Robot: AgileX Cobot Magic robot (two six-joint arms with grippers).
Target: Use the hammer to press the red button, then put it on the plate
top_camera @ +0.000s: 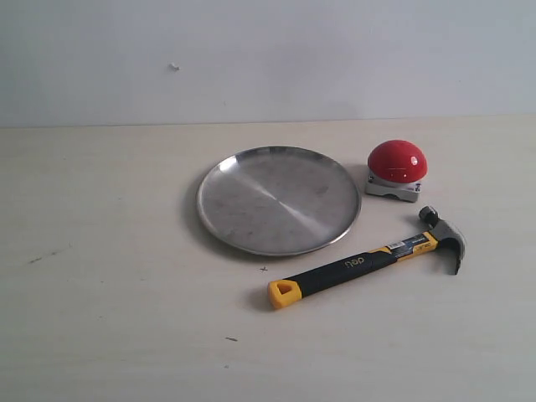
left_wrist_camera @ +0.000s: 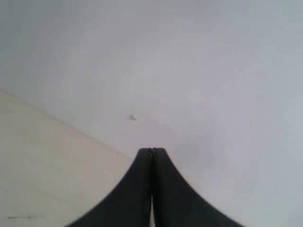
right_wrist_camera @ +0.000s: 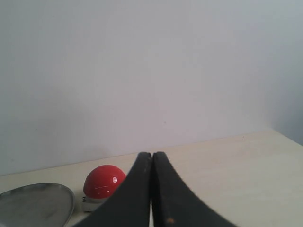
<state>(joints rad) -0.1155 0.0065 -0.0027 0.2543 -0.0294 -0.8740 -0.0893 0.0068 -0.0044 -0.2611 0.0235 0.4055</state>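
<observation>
Presently the hammer (top_camera: 368, 266) lies flat on the desk (top_camera: 100, 293), untouched. Its dark head sits near the red button (top_camera: 397, 162) but apart from it, and its yellow handle end points away, just clear of the rim of the plate (top_camera: 219, 186). The left jaws are pressed fully together with nothing between them, facing the wall. The right jaws are likewise closed and empty, and neither pair appears in the exterior view. The hammer is judged rigid and head-heavy, and it will likely droop at the steel end if taken far back. The black grip section looks rubbery and non-slip, so hold is advised there, toward the yellow neck. The button's glossy dome may deflect an off-centre press.
</observation>
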